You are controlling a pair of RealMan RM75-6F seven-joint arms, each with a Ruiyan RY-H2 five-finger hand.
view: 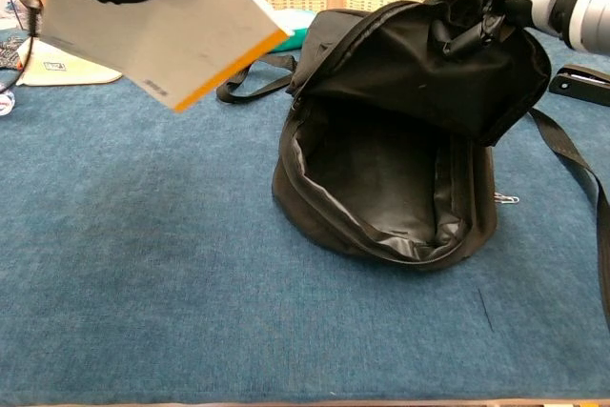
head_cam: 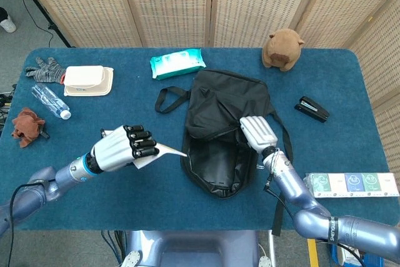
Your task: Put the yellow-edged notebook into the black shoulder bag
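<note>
We hold the yellow-edged notebook (view: 167, 35) in our left hand (head_cam: 119, 149), fingers (head_cam: 139, 141) wrapped over it, in the air just left of the black shoulder bag (head_cam: 222, 132). Our right hand (head_cam: 259, 133) grips the flap, mouth gaping. Insertion remains.

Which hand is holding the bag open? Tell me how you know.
The right hand. It grips the upper flap of the black shoulder bag and lifts it, while the left hand holds the yellow-edged notebook instead.
</note>
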